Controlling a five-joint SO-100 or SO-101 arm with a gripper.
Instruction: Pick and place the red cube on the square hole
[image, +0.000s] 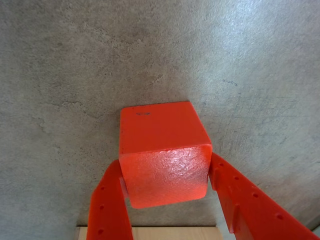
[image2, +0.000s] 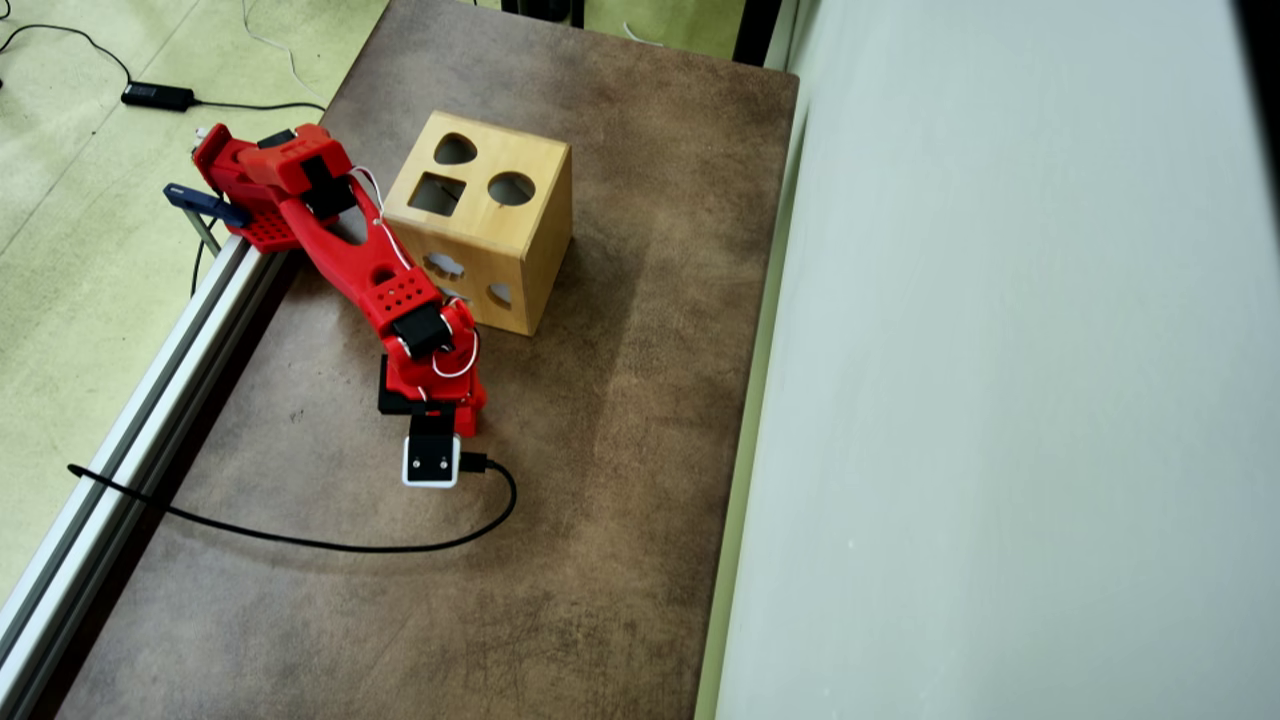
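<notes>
Two red fingers of the pincer (image: 167, 187) are clamping the red cube (image: 162, 150); next comes carrying it toward eleven o'clock, overhead view, above the square hole (image2: 437, 194).

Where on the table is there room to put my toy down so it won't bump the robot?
The table is bare on the strip between the wooden box and the wall, and across the whole near end below the black cable. It is crowded by the rail, where the red arm lies against the box and its pincer grips the red cube.
</notes>
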